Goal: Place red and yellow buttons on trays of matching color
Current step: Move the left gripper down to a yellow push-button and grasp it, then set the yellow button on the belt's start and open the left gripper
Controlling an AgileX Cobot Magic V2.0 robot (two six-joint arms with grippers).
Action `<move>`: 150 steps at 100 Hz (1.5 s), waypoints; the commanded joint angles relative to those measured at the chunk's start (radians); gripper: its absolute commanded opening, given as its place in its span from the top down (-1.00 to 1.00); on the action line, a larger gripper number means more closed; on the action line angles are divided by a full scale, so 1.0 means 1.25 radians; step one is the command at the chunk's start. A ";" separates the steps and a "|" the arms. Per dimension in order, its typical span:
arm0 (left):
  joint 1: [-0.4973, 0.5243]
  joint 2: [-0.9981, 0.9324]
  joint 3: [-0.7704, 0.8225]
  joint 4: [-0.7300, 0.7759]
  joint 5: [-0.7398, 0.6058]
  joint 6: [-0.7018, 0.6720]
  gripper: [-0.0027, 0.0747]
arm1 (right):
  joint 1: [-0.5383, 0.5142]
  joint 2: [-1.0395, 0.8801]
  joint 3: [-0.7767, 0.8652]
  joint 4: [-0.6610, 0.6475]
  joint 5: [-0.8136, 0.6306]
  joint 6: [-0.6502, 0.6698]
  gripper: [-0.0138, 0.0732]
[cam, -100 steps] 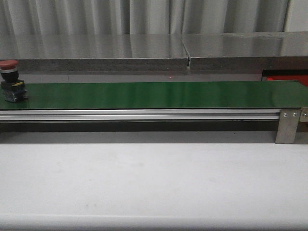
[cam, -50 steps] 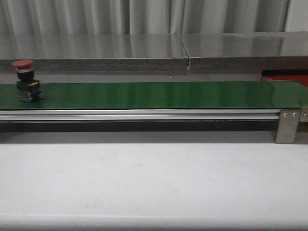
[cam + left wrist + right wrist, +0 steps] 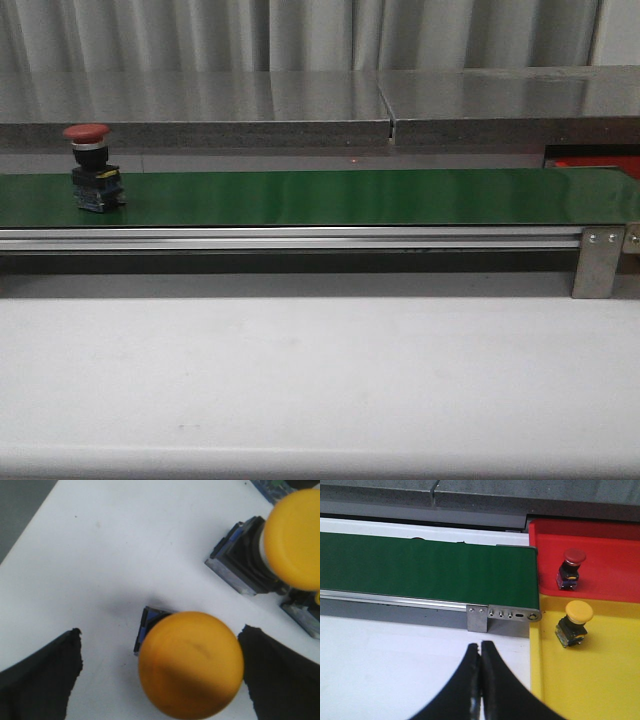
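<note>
At the left end of the green belt (image 3: pixel 330 197) a red button (image 3: pixel 92 168) stands upright, with no gripper near it; if nothing meets it, it could ride off the far end and tip. The left gripper (image 3: pixel 160 675) hangs wide open around a yellow button (image 3: pixel 190 664) on the white table (image 3: pixel 110 545); a skewed close could topple it. The right gripper (image 3: pixel 480 652) is pinched closed and empty, near the red tray (image 3: pixel 615 555) and yellow tray (image 3: pixel 610 680), each already holding one button. No writing is legible anywhere.
</note>
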 commanded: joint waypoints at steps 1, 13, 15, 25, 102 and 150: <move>0.002 -0.052 -0.022 -0.017 -0.038 0.001 -0.56 | -0.002 0.001 -0.022 0.010 -0.057 -0.006 0.84; 0.002 -0.052 -0.022 -0.017 -0.045 0.001 -0.32 | -0.002 0.001 -0.022 0.010 -0.057 -0.006 0.84; 0.002 -0.052 -0.022 -0.017 -0.047 0.001 -0.27 | -0.002 0.001 -0.022 0.010 -0.057 -0.006 0.84; 0.002 -0.052 -0.022 -0.017 -0.056 0.001 -0.01 | -0.002 0.001 -0.022 0.010 -0.057 -0.006 0.84; -0.006 -0.181 -0.022 -0.123 0.002 0.001 0.98 | -0.002 0.001 -0.022 0.010 -0.057 -0.006 0.84; -0.219 -0.260 -0.021 -0.140 0.047 0.001 0.98 | -0.002 0.001 -0.022 0.010 -0.057 -0.006 0.84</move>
